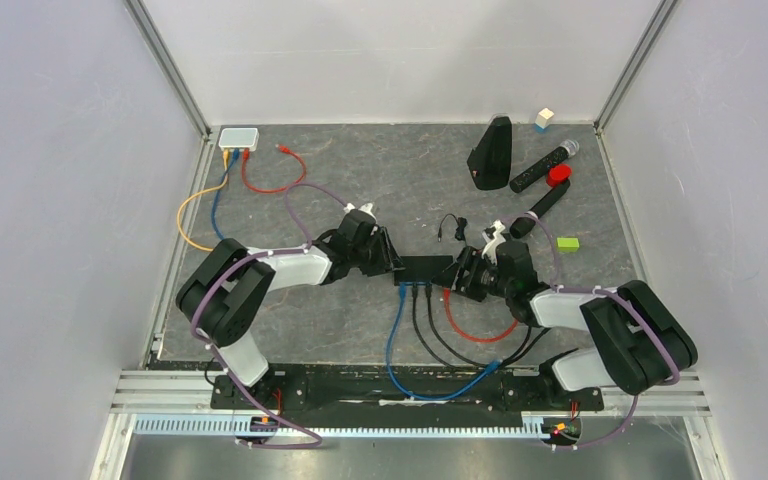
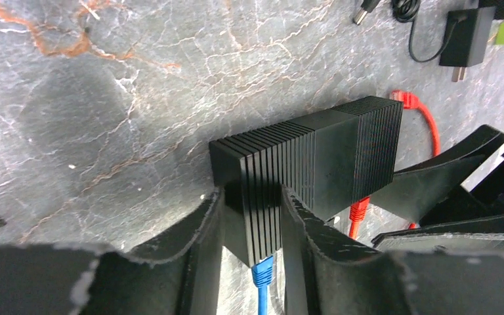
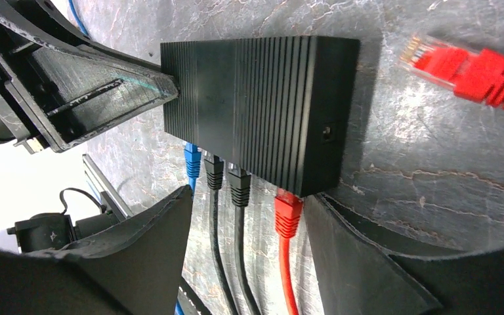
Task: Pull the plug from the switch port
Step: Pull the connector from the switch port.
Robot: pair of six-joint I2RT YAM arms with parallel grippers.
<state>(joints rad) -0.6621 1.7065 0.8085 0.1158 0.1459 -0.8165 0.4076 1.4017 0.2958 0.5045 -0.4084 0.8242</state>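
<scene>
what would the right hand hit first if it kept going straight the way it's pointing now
Most likely the red plug in the black switch: it sits just inside one finger of the open right hand, though depth is hard to judge.

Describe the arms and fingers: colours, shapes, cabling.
The left arm and right arm both have white link shells between bulky black joint housings. A purple cable loops loosely along each. The left fingers and right fingers are black, flat and wedge-shaped, with scuffed, pale-worn edges. No markings are visible.
</scene>
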